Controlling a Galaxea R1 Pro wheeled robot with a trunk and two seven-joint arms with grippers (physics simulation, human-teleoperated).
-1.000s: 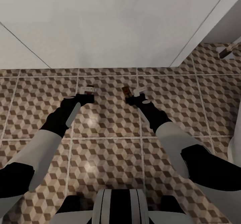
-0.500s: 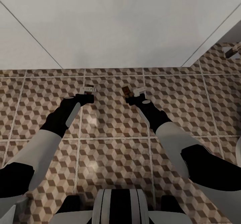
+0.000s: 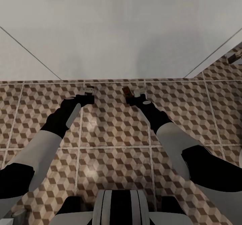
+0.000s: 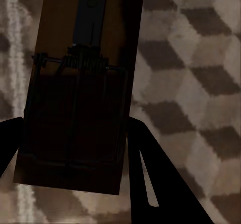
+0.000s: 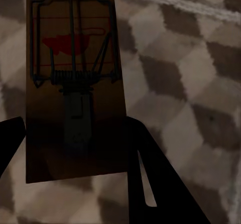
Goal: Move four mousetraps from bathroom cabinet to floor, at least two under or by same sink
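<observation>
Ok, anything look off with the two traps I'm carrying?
Nothing stands out. Each gripper holds one mousetrap, left and right, flat between its jaws, boards intact, springs and bars in place, above the patterned floor tiles.

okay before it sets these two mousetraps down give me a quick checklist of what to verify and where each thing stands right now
1. Left gripper holding a mousetrap: ok, the board sits between its fingers in the left wrist view.
2. Right gripper holding the other mousetrap: ok, same grip in the right wrist view.
3. Patterned bathroom floor lies beneath both grippers: ok.
4. White flat-fronted unit stands just ahead of the grippers: ok, but whether it is the sink's vanity: cannot tell, no basin shows.
5. Height of the traps above the tiles: cannot tell.
6. The other two mousetraps already placed: cannot tell.
</observation>
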